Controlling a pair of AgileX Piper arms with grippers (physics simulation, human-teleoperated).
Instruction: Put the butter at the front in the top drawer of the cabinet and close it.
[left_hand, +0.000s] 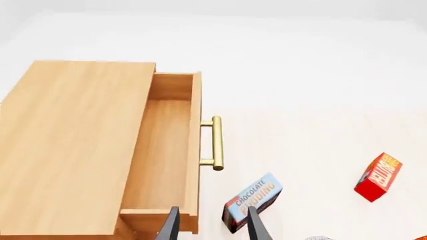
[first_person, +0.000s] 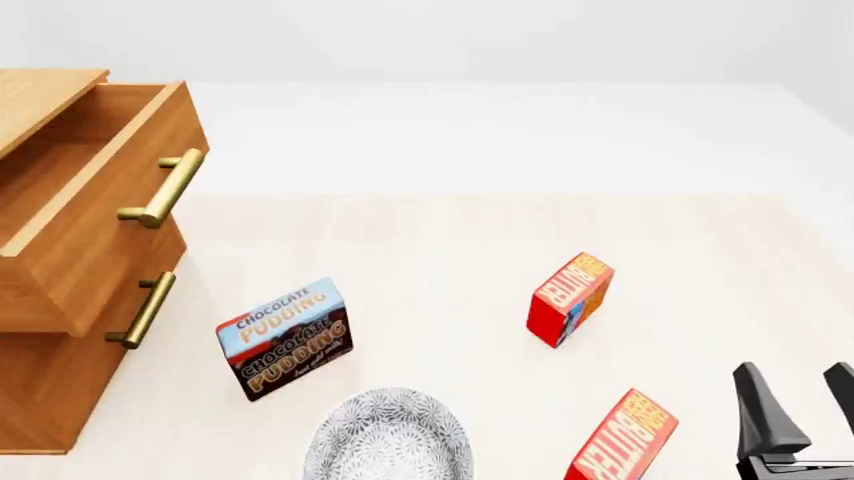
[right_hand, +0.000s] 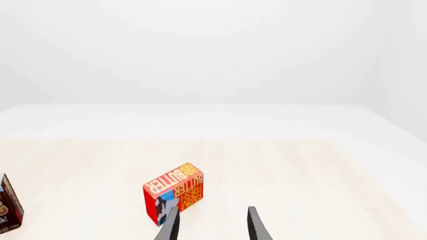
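Front view: my right tool (first_person: 801, 395) hovers low at the near right, prongs spread wide and empty, just beside the nearest butter (first_person: 623, 440); left tool (left_hand: 212, 225) is out of sight.

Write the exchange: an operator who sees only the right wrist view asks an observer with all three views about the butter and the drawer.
Operator: I see one butter carton ahead of the right gripper. Is it the only one?
Observer: No. In the front view, a second butter carton stands nearer the arms' side of the table.
Operator: Is the top drawer open?
Observer: Yes. The top drawer is pulled well out of the cabinet.
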